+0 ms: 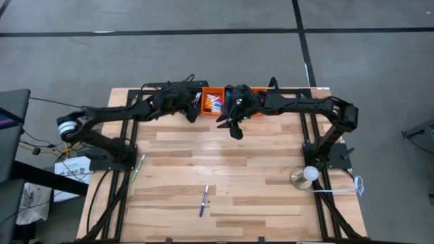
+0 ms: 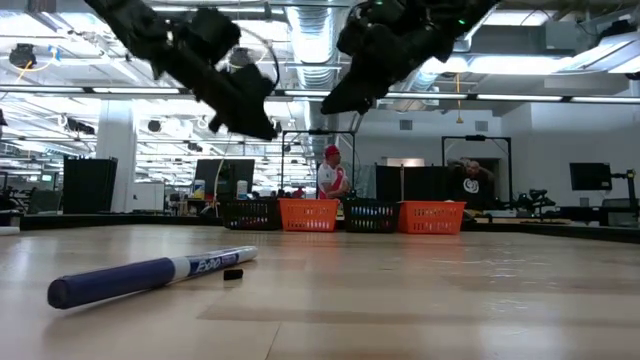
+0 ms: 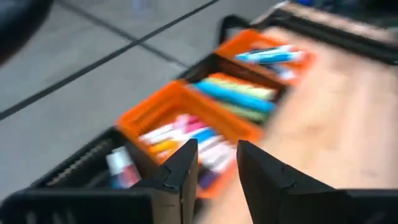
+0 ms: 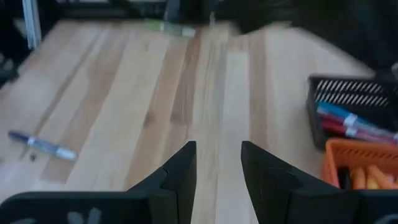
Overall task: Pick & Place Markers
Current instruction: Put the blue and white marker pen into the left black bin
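Note:
Several markers in mixed colours lie in a row of small orange and black bins [image 3: 180, 106] at the table's far edge; the orange bin [image 1: 214, 102] shows from above. My left gripper [image 3: 217, 149] hovers open just beside these bins [image 1: 194, 112], with nothing between its fingers. My right gripper [image 4: 217, 149] hangs open and empty above the table [image 1: 234, 127], just in front of the bins. A blue marker [image 1: 204, 200] lies flat near the front edge [image 2: 150, 275], and a green marker [image 1: 139, 166] lies at the left.
A small black bit [image 2: 232, 273] lies beside the blue marker. A white lamp on a round base [image 1: 306, 176] stands at the table's right. The arms' bases stand at both sides. Bare wood lies between the bins and the loose markers. People stand in the room beyond.

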{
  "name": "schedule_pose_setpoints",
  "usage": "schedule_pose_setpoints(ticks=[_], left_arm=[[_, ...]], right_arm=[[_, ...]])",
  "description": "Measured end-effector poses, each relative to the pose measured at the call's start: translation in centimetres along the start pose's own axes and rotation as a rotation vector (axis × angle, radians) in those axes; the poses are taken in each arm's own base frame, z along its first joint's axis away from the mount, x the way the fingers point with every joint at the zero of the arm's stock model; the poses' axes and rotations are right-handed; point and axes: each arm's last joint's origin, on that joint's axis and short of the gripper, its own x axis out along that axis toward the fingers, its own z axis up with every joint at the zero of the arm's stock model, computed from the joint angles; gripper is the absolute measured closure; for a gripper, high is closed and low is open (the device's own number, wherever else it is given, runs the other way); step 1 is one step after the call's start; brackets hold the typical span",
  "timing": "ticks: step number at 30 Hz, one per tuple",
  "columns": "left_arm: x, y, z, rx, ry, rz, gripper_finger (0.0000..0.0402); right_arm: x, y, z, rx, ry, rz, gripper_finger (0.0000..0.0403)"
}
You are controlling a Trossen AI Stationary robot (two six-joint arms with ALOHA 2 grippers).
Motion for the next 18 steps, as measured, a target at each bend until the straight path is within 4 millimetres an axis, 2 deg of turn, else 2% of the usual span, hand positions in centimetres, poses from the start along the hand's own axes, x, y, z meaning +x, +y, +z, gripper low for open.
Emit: schedule_pose_setpoints(ticks=[4,9,18], left_arm=[[-2.8,-3.4,0.2,0.055,0.014,-0.123,0.0295],[-5.9,-7.6,-0.7,0.118,0.072,-0.309,0.0295],[-10.6,-12.8,-2.5,0.128,0.132,-0.529,0.0295]], right_arm=[[-0.1,0.6,-1.8,-0.011,-0.094,-0.009,0.0286],[-0.1,3.4,-3.7,-0.124,-0.128,0.118,0.0286],[3.0,8.8,-5.0,-0.357,-0.064,0.228,0.0286]])
